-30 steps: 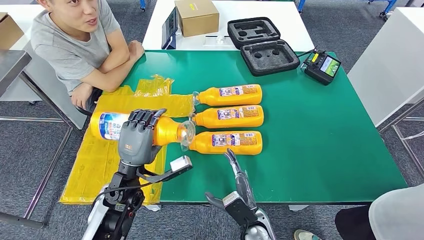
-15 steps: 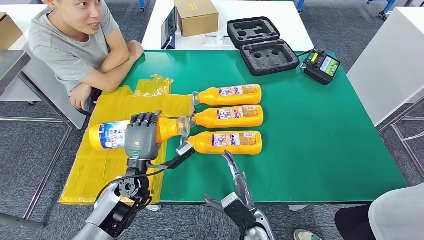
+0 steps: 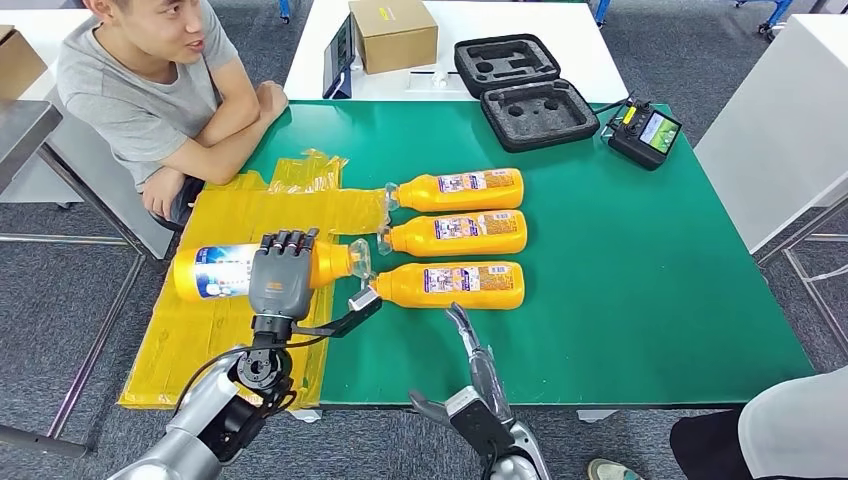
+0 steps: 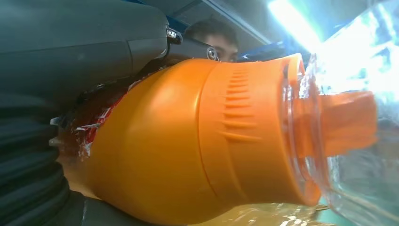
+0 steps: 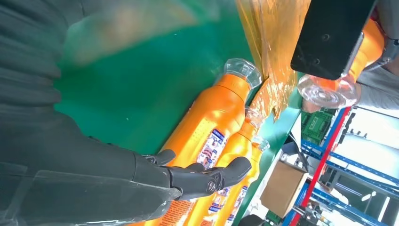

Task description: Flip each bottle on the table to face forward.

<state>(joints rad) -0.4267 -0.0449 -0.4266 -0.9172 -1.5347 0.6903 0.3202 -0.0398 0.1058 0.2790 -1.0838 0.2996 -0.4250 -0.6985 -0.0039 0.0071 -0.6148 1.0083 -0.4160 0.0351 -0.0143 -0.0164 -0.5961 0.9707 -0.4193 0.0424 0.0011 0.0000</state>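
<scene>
The left hand [image 3: 281,279] grips an orange bottle [image 3: 225,270] around its middle and holds it on its side, over the yellow plastic sheet [image 3: 215,330] at the left edge of the green table [image 3: 650,280]. The bottle's clear cap [image 3: 359,260] points toward the other bottles, and its blue and white label shows near its far end. In the left wrist view the orange bottle [image 4: 197,146] sits tight against the hand's dark fingers.

Three more orange bottles lie on their sides in a row near the middle of the table. The nearest bottle [image 3: 450,285] is just beside the held one. The middle bottle [image 3: 457,233] and the far bottle [image 3: 457,190] lie behind it, all with their caps toward the yellow sheet.

The right hand [image 3: 470,345] hangs at the near edge of the table. It holds nothing and its fingers are straight and loose. In the right wrist view its dark fingers [image 5: 207,179] stretch out over the nearest bottle [image 5: 207,127], but it is hard to tell if they touch it.

A person [image 3: 150,90] in a grey shirt leans on the far left corner of the table. A black foam case [image 3: 525,90] and a remote controller [image 3: 645,132] rest at the far edge.
</scene>
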